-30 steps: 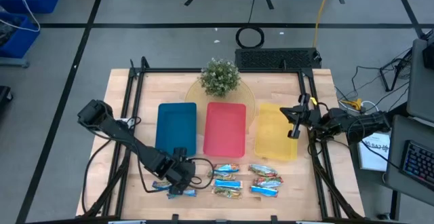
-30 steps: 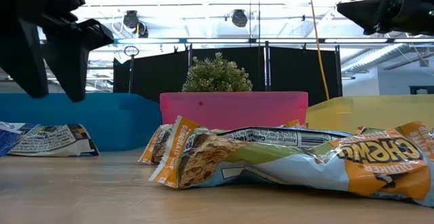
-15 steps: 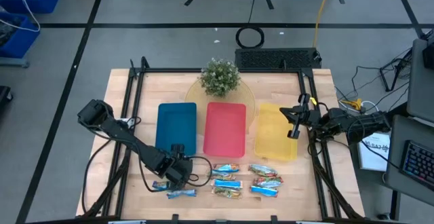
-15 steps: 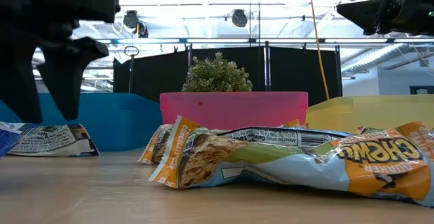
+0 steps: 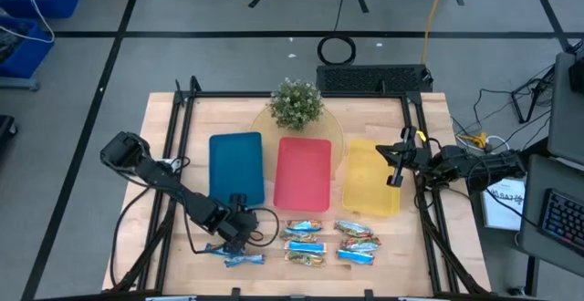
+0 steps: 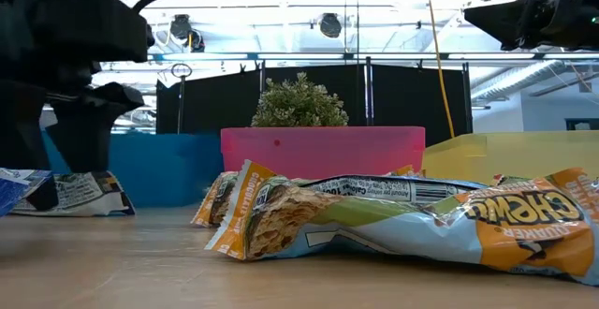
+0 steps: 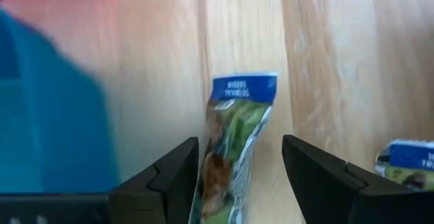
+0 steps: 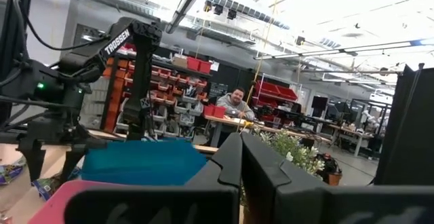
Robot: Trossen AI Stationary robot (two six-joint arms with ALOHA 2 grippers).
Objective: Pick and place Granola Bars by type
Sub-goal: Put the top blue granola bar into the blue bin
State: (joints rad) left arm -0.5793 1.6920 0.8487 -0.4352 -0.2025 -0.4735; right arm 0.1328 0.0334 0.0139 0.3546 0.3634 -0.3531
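Green-and-blue bar (image 7: 234, 139), lower end cut off, between spread fingers of left claw (image 7: 241, 176), ungripped.

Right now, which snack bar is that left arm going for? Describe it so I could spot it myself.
Start at the blue tray and look toward the table's near edge. The left hand hangs open there over one green-and-blue bar, which lies between its fingers. Another bar lies just nearer the edge, and the rest sit in a cluster to the right.

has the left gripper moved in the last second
Yes. In the high view the left gripper has shifted slightly left, nearer the table's left edge, judged against the blue tray, and straddles a granola bar.
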